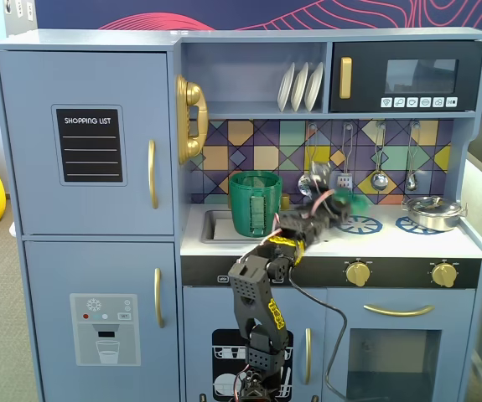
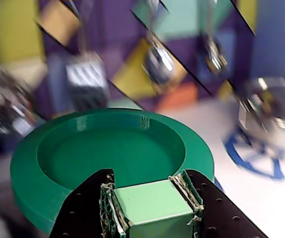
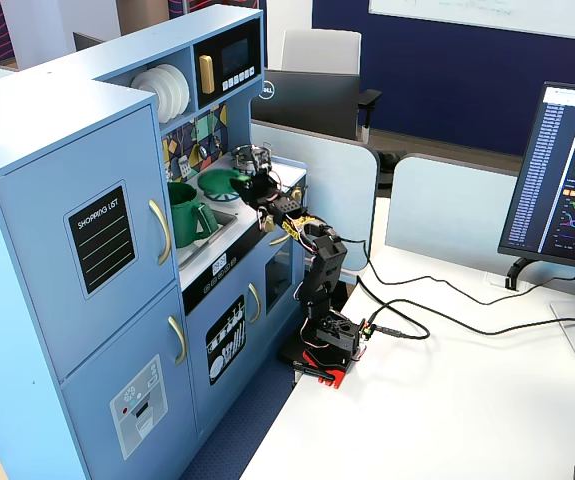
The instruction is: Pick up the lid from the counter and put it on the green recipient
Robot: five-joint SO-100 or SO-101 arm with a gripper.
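My gripper (image 2: 147,179) is shut on the pale green square knob (image 2: 152,203) of the lid (image 2: 107,153), a round dark green disc with a raised rim. The lid is held off the counter and tilted. In a fixed view it is a blurred green patch (image 1: 355,203) at my gripper (image 1: 341,206), right of the green recipient (image 1: 255,203). The recipient is a tall green pot with a ribbed strap handle, standing open in the sink. Another fixed view shows the lid (image 3: 222,180) just past the pot (image 3: 182,215), with my gripper (image 3: 249,184) behind it.
A silver pan (image 1: 432,211) sits on the right blue burner ring (image 1: 410,224); another ring (image 1: 362,224) lies under the lid. Utensils (image 1: 379,180) hang on the backsplash. The sink (image 1: 215,224) is under the pot. A shelf with plates (image 1: 301,85) is overhead.
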